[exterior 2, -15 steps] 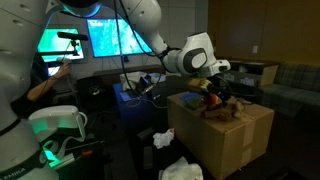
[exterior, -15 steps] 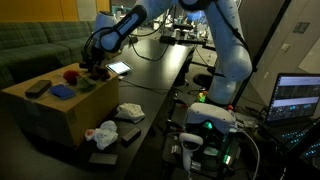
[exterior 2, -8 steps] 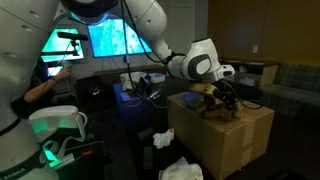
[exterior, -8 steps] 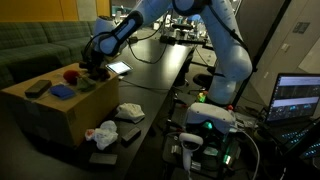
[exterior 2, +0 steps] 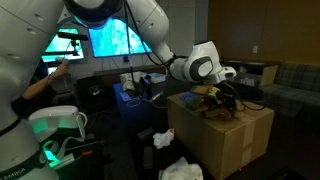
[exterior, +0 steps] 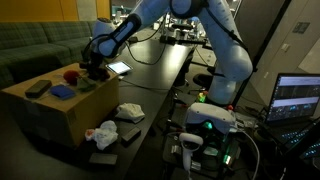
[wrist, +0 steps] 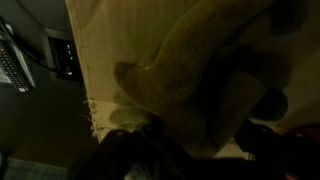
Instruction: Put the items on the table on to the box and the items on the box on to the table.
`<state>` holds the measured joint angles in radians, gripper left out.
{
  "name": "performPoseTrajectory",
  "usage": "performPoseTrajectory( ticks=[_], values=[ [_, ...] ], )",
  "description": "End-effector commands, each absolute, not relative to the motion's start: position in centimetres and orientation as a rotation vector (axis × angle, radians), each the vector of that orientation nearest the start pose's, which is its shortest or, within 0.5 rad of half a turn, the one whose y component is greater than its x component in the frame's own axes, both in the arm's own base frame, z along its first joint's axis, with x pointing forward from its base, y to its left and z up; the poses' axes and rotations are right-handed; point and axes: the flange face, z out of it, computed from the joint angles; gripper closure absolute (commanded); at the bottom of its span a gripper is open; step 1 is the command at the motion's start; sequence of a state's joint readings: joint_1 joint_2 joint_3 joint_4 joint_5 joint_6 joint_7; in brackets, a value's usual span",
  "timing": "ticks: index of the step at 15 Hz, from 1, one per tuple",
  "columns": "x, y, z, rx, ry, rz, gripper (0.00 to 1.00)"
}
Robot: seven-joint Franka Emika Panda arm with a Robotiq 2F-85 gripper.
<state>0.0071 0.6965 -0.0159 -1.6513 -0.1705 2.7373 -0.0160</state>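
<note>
A cardboard box (exterior: 50, 118) carries a red ball (exterior: 70, 74), a blue object (exterior: 63, 91), a black flat object (exterior: 37, 88) and a brown plush toy (exterior 2: 215, 108). My gripper (exterior: 93, 72) hangs low over the box's end, right at the plush; it also shows in an exterior view (exterior 2: 224, 93). In the wrist view the plush (wrist: 200, 70) fills the frame between my dark fingers (wrist: 268, 130), which stand wide apart, over the box top (wrist: 105, 60). My gripper (wrist: 195, 145) is open around it. Contact is too dark to judge.
On the dark table beside the box lie a white crumpled cloth (exterior: 128, 112), a white and red item (exterior: 103, 131) and a dark flat piece (exterior: 103, 158). White items also show below the box (exterior 2: 182, 170). A laptop (exterior: 296, 98) and lit monitors (exterior 2: 110, 38) stand nearby.
The wrist has shifted further over the box toward the plush. The items on the box and the table have not moved.
</note>
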Motion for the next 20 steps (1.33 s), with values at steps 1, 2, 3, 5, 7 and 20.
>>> performPoseTrajectory(
  ticks=[1,2,3,5,7,20],
  values=[
    [72.3,0.9,25.6,-3.178,-0.295,-0.642,0.61],
    [72.1,1.0,25.8,-3.181,-0.292,-0.639,0.69],
    [72.0,1.2,26.0,-3.178,-0.297,-0.636,0.76],
    [71.5,1.2,26.7,-3.186,-0.29,-0.644,0.86],
    [70.7,1.2,27.4,-3.198,-0.274,-0.657,0.88],
    [56.3,-4.2,29.2,-3.359,0.03,-0.642,0.86]
  ],
)
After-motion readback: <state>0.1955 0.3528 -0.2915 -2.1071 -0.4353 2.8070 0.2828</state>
